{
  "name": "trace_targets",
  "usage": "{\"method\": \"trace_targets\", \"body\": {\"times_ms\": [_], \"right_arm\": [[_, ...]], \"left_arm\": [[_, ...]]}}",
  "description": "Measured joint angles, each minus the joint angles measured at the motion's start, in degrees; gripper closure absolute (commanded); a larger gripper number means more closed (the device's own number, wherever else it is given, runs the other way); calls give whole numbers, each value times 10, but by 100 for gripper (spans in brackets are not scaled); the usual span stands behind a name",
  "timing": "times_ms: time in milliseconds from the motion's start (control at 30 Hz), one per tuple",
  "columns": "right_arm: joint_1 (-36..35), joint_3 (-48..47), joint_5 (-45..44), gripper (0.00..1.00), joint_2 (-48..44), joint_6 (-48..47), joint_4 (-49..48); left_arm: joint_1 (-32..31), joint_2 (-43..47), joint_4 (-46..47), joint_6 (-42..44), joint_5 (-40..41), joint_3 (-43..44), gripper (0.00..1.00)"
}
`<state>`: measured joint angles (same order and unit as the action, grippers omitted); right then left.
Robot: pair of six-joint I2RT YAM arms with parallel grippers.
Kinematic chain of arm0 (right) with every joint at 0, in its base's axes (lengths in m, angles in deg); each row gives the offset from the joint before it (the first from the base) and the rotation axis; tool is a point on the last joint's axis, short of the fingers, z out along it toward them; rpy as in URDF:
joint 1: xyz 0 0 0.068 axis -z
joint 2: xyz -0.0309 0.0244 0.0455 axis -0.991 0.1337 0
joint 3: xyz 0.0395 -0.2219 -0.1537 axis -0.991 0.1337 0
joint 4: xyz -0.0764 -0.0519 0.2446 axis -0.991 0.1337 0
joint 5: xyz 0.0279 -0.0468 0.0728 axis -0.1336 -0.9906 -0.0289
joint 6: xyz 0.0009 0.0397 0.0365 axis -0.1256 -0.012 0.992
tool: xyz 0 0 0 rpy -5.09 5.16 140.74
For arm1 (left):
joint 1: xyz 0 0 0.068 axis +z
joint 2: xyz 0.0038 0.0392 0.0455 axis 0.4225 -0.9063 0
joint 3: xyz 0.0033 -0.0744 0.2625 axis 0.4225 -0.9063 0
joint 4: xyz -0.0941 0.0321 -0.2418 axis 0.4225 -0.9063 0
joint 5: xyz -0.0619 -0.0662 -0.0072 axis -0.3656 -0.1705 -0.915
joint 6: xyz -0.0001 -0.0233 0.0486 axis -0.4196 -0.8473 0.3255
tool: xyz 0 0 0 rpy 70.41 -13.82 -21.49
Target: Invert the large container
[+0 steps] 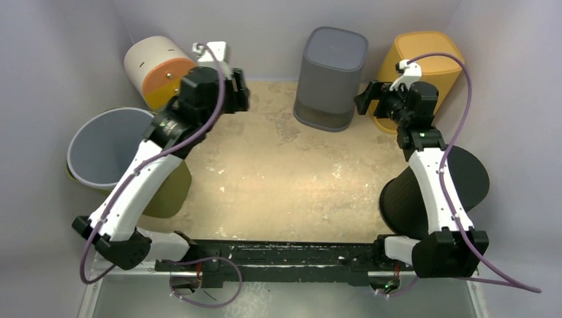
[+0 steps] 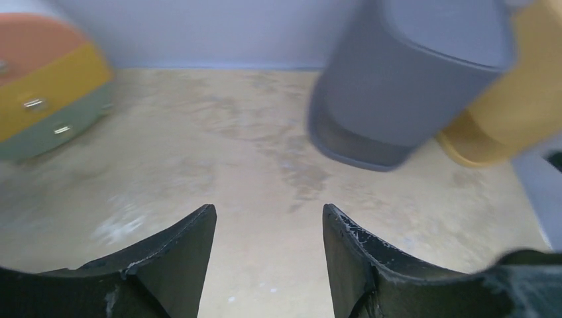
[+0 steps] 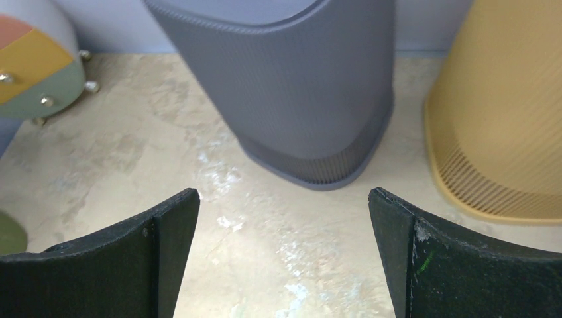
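Grey bin (image 1: 330, 78) is standing bottom-up on the table (image 1: 265, 179).
Both jaws are hanging open, empty; the flip looks done.

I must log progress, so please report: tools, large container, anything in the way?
Left tool open, empty. Right tool open, empty. Grey bin stands mouth down, no tool touching it. Yellow mesh bin close beside it.
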<state>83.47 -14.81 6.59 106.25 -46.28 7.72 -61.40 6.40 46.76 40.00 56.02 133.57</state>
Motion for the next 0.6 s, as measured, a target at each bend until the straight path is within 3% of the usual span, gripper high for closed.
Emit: {"method": "trace_targets", "body": {"times_ms": [200, 367, 600], "right_arm": [[-15, 34, 13, 0, -30, 0, -4], [-16, 48, 24, 0, -41, -2, -6], [-25, 74, 32, 0, -41, -2, -12]], "left_arm": [[80, 38, -141, -12, 98, 13, 41], [82, 63, -245, -37, 194, 28, 39], [82, 151, -320, -77, 315, 17, 35]]}}
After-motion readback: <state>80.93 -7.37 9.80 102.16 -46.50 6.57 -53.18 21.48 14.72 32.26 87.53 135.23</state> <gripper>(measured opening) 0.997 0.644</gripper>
